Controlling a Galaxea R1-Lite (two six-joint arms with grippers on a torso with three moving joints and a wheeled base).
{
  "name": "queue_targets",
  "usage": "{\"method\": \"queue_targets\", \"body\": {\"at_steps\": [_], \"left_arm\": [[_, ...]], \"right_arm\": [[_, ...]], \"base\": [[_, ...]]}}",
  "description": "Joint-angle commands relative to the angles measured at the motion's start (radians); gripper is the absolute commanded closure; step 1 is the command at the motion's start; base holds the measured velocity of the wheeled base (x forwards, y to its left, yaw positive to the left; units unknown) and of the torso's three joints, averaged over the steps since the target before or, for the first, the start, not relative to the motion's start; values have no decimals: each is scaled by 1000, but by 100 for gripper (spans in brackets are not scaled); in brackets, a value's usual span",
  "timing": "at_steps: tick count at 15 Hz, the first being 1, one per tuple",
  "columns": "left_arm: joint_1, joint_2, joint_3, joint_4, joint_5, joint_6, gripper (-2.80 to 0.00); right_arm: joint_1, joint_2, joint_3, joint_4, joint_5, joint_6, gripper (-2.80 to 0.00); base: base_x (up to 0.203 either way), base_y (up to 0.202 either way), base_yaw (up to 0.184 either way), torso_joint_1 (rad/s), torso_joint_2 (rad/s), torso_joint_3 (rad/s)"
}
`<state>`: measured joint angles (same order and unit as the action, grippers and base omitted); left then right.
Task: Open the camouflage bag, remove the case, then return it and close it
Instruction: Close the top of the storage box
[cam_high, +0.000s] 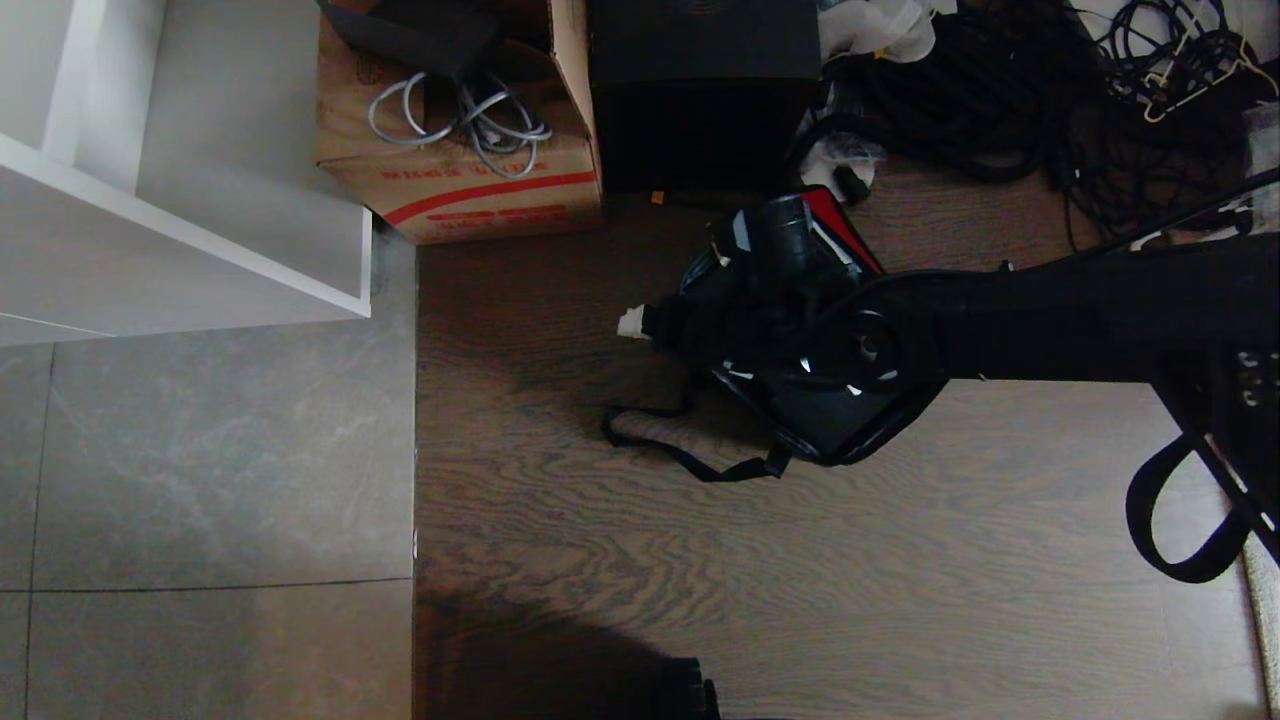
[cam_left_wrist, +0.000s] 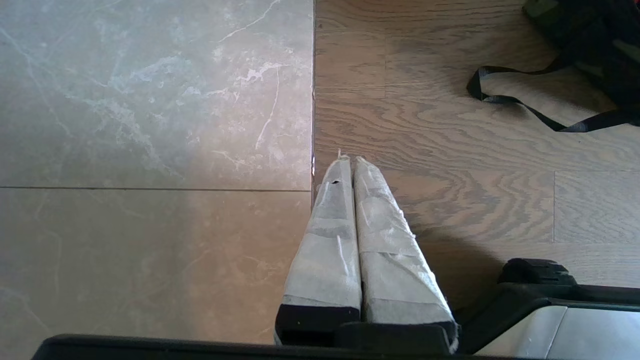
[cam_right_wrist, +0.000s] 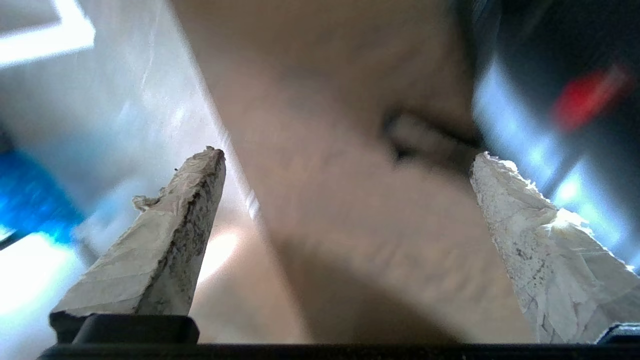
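We find the camouflage bag lying on the wooden floor in front of the taller black box and the cardboard box, its shoulder strap trailing loose toward us. Our right arm reaches across the head view and covers most of the bag, so we cannot tell for certain whether the flap is up; a strip of red shows at the far edge, which we take for lining and so judge the bag to be at least partly open. We cannot make out the case in any view: it may be inside the bag or hidden under the arm. Our right gripper has its taped fingers spread wide with nothing between them, hovering near the bag with a blurred red spot at one side of its view. Our left gripper hangs parked over the seam between tile and wood, its fingers pressed together on nothing. As we read it, the task is at an early or middle stage: lifting the case out, returning it and closing the bag all look to be ahead of us, though the hidden parts leave this uncertain.
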<state>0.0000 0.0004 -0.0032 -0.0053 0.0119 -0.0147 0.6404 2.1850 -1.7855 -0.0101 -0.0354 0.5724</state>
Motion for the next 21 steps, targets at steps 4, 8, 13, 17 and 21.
{"method": "queue_targets", "body": {"at_steps": [4, 8, 13, 17, 21], "left_arm": [[0, 0, -1, -1, 0, -1, 0], [0, 0, 0, -2, 0, 1, 0], [0, -2, 0, -2, 0, -1, 0], [0, -2, 0, -2, 0, 1, 0], [0, 0, 0, -2, 0, -1, 0]], "right_arm": [[8, 30, 9, 104, 98, 81, -280], [8, 107, 2, 80, 70, 72, -280], [7, 188, -45, -68, -100, -28, -280], [2, 196, -46, -131, -175, -94, -280], [-12, 184, -55, -219, -245, -187, -280]], "base": [[0, 0, 0, 0, 0, 0], [0, 0, 0, 0, 0, 0], [0, 0, 0, 0, 0, 0], [0, 0, 0, 0, 0, 0], [0, 0, 0, 0, 0, 0]]}}
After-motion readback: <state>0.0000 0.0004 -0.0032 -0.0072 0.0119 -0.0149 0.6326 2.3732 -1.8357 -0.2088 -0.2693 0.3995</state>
